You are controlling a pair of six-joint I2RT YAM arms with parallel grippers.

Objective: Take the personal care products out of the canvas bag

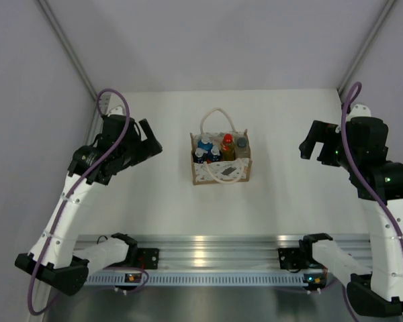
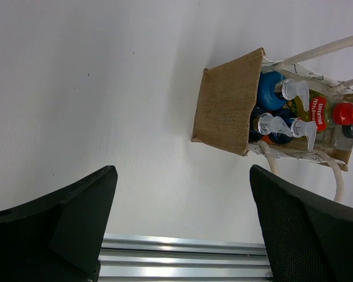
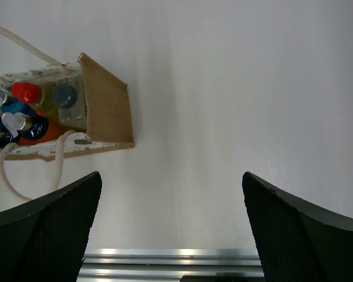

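The canvas bag (image 1: 221, 173) stands upright mid-table, white patterned panel facing the arms, one rope handle (image 1: 218, 113) lying behind it. Inside it stand the personal care products: blue bottles with white pump tops (image 1: 205, 145), a yellow bottle with a red cap (image 1: 227, 139) and a clear bottle with a grey cap (image 1: 241, 143). My left gripper (image 1: 151, 142) is open and empty, well left of the bag. My right gripper (image 1: 307, 145) is open and empty, well right of it. The left wrist view shows the bag's side (image 2: 226, 103) and white pump tops (image 2: 270, 94); the right wrist view shows the other side (image 3: 109, 106).
An aluminium rail (image 1: 215, 258) runs along the near table edge, with both arm bases on it. Grey walls close the table at the left, right and back. White tabletop lies between each gripper and the bag.
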